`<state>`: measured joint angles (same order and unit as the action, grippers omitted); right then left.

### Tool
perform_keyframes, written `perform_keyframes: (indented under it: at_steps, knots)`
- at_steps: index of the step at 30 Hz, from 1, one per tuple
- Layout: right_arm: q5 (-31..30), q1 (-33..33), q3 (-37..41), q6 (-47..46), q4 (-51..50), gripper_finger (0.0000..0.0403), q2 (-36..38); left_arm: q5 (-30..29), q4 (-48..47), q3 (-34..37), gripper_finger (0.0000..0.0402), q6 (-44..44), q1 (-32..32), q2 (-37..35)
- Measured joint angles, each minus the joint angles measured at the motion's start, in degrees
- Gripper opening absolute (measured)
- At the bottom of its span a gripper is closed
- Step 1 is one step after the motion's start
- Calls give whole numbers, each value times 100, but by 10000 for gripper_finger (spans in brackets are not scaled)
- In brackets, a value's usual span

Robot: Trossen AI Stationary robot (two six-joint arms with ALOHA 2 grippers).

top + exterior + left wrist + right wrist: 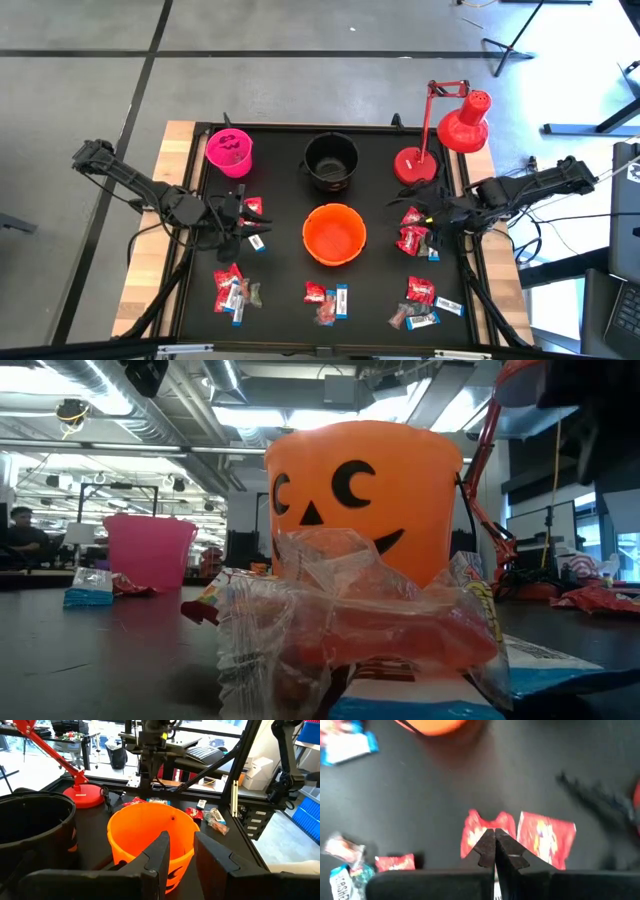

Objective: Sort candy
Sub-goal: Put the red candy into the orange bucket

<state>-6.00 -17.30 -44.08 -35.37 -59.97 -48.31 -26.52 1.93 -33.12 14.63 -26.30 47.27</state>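
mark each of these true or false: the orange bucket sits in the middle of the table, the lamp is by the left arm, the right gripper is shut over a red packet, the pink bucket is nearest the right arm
The orange bucket sits in the middle of the table: true.
The lamp is by the left arm: false; it stands at the far corner on the right arm's side.
The right gripper is shut over a red packet: true; whether it grips the packet cannot be told.
The pink bucket is nearest the right arm: false; it stands at the far corner on the left arm's side.
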Motion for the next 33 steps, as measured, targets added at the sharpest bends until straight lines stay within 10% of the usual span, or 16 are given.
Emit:
perform_keyframes:
  at_steps: [9,16,23,33]
  knots:
    - [776,0,595,-673,-86,7,-1,0,0,2,78,2,2,0]
    - [970,2,1310,-788,1119,105,-2,0,-44,2,78,0,2,0]
    - [323,2,1673,-770,1628,205,-38,-4,-63,2,78,0,2,0]
    - [-100,2,1800,-764,1759,198,-311,-9,-92,2,78,0,1,0]
